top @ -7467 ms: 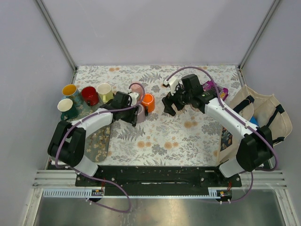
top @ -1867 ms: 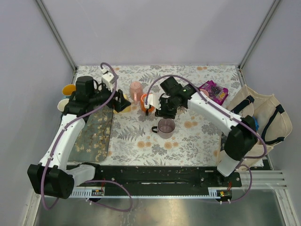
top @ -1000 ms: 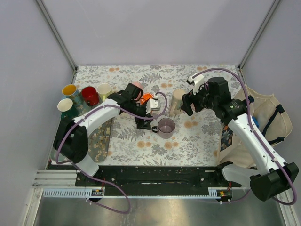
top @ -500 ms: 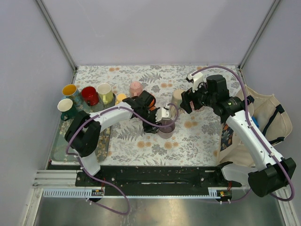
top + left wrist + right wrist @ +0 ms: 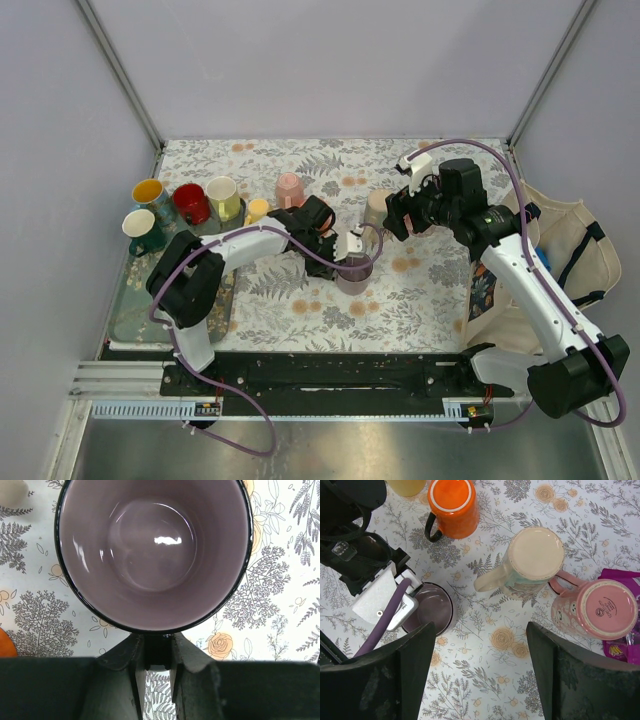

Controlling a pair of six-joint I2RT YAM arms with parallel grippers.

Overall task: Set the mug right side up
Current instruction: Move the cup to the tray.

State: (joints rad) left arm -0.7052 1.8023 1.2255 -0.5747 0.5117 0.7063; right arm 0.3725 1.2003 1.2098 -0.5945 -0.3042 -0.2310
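Both arms are built alike: the left arm [image 5: 238, 243] and the right arm [image 5: 528, 288] have smooth white shells along their links and chunky black housings at the joints. A thick purple cable [image 5: 386, 614] trails off each one, running into a small white block [image 5: 376, 599] by the wrist. The left gripper [image 5: 158, 655] and the right gripper [image 5: 480, 635] end in broad, matte black fingers [image 5: 412, 672]. Both arms are bolted to one long black plate [image 5: 320, 368]

A robot test cell in a lab: plain grey wall panels [image 5: 330, 60] held by bare metal posts [image 5: 118, 72] box in a table with a floral cloth [image 5: 330, 300], and two robot arms [image 5: 235, 245] are bolted to a black base plate [image 5: 330, 368] along the frame's bottom.
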